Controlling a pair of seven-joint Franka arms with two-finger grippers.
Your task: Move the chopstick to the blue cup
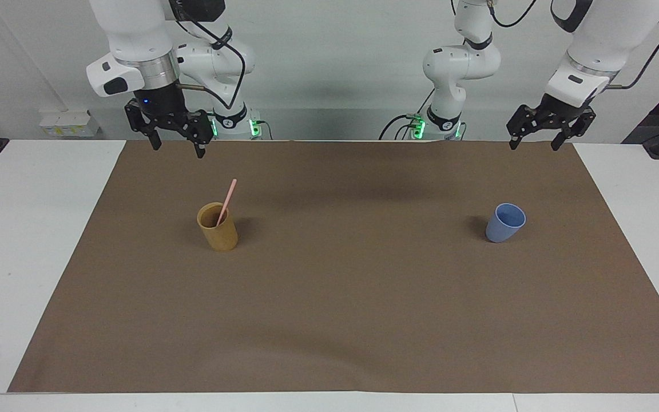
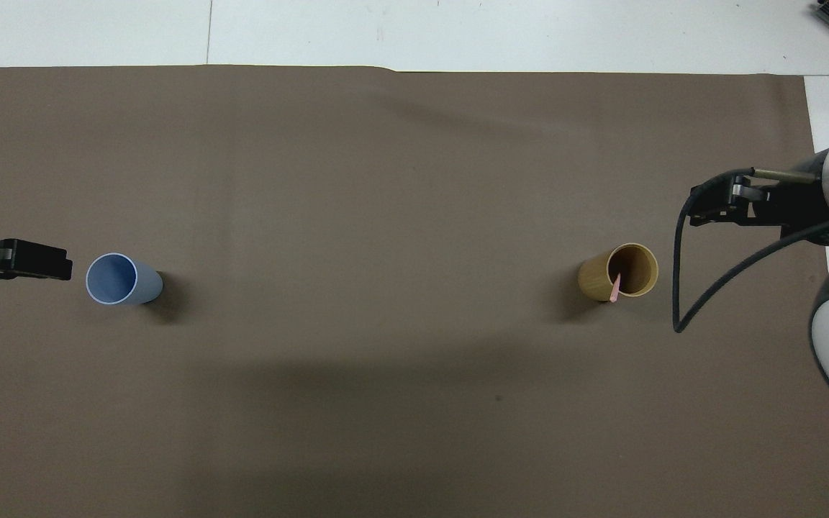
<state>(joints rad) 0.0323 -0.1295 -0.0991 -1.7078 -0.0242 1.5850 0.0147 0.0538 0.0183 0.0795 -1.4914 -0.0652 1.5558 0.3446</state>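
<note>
Chopstick [image 1: 226,201] leans in tan cup [image 1: 217,227]; blue cup [image 1: 504,223] well apart. Left gripper [image 1: 536,142], right gripper [image 1: 176,147] wide, holding nothing.

Even, fairly bright light falls from above onto the matte brown paper mat [image 1: 329,297], which shows no glare. The tall tan-yellow cylindrical cup [image 1: 217,226] and the small light-blue tapered cup [image 1: 504,223] each throw a short soft shadow. Broad faint shadows lie across the mat between the two cups. Both views are sharp, without visible blur.
</note>
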